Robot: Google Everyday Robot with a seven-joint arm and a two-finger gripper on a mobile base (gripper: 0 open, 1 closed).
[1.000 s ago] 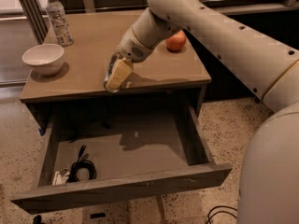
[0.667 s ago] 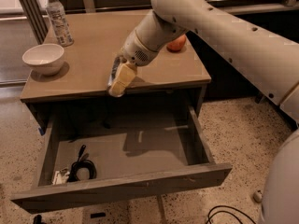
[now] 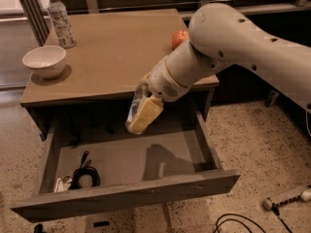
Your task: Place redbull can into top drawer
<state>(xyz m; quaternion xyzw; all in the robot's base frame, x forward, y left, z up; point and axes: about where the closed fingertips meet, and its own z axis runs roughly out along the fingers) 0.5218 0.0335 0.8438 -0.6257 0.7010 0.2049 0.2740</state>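
Thin metal, likely light, slick and dentable: my hand (image 3: pixel 138 123) is closed around the redbull can (image 3: pixel 134 102) at mid-body, over the open top drawer (image 3: pixel 146 192) toward 12 o'clock.

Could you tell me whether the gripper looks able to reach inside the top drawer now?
Probably yes: the top drawer stands open, and the gripper, shut on the redbull can, hangs over its bare middle; cables lie far left.

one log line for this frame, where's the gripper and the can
phase: place | gripper: over open top drawer, shut on redbull can | can: tilted, not yet released | drawer: black cable at left
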